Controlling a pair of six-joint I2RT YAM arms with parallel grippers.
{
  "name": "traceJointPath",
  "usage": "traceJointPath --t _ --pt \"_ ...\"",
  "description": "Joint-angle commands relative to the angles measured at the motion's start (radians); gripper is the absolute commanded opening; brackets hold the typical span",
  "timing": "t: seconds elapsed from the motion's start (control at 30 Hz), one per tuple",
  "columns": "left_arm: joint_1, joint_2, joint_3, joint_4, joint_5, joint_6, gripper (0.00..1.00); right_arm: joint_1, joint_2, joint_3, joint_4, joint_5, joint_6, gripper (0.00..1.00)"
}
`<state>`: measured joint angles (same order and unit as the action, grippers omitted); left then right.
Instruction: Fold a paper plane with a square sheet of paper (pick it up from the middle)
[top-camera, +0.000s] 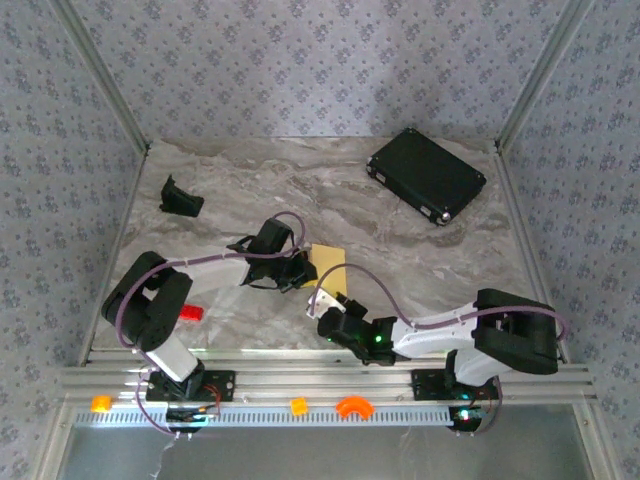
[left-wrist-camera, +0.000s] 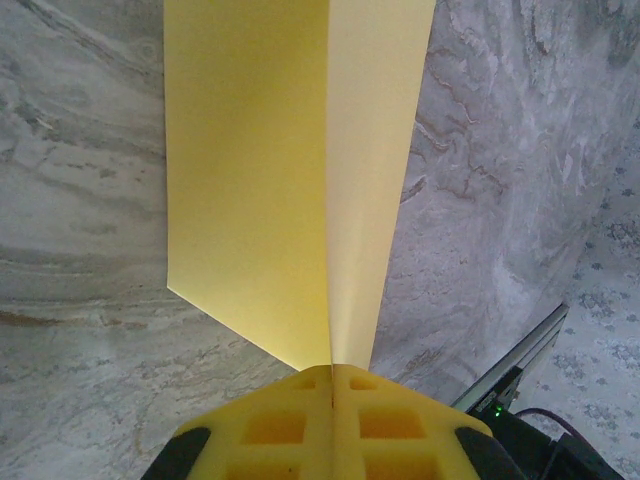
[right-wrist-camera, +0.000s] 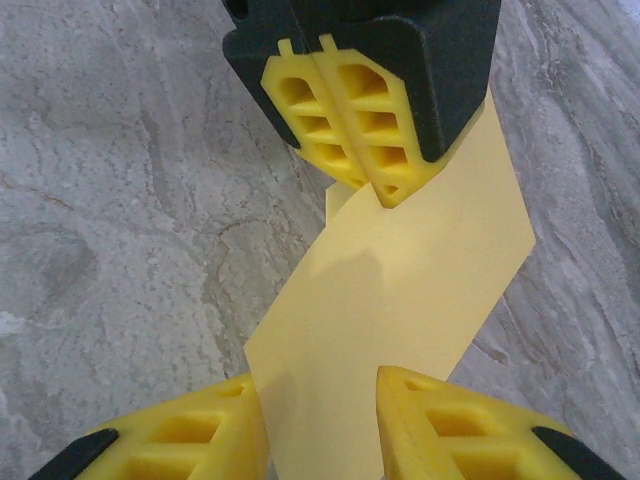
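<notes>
The square sheet of paper (top-camera: 328, 266) is pale yellow, folded along a centre crease, and held up off the marble table (top-camera: 430, 260) near its middle. My left gripper (left-wrist-camera: 332, 372) is shut on the paper (left-wrist-camera: 270, 180) at the crease, and its two flaps spread away from the fingers. In the right wrist view the left gripper (right-wrist-camera: 372, 185) pinches the paper short of its far end. My right gripper (right-wrist-camera: 318, 380) stands open with the near end of the sheet lying between its yellow fingers (right-wrist-camera: 200, 430), which do not press it. From above, the right gripper (top-camera: 323, 300) sits just below the paper.
A black rectangular case (top-camera: 427, 175) lies at the back right and a small black holder (top-camera: 180, 198) at the back left. A red block (top-camera: 190, 312) sits by the left arm's base. Orange plastic pieces (top-camera: 352, 406) rest on the front rail.
</notes>
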<state>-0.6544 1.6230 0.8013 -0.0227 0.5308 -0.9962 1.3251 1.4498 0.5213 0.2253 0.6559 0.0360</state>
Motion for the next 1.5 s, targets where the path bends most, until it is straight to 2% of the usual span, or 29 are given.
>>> traceJointPath --t 0.0,0.2,0.57,1.1,1.3,1.47 --pt "-0.005 -0.023 -0.003 0.007 -0.004 -0.005 0.00 -0.012 -0.014 -0.005 0.035 -0.020 0.031 0.34" --pt "-0.008 -0.023 -0.001 0.005 -0.003 -0.005 0.00 -0.032 -0.015 0.002 0.069 -0.034 0.042 0.32" --pt "-0.007 -0.023 0.001 0.004 -0.006 -0.005 0.00 -0.047 -0.043 -0.015 0.032 -0.070 0.055 0.18" --pt "-0.009 -0.020 0.004 0.003 -0.004 -0.005 0.00 -0.055 -0.026 0.000 0.006 -0.079 0.064 0.17" --pt "-0.009 -0.017 0.006 0.003 -0.006 -0.007 0.00 -0.058 -0.029 0.000 0.006 -0.097 0.070 0.05" --pt "-0.009 -0.018 0.007 0.002 -0.011 -0.007 0.02 -0.061 -0.035 0.001 -0.004 -0.113 0.081 0.01"
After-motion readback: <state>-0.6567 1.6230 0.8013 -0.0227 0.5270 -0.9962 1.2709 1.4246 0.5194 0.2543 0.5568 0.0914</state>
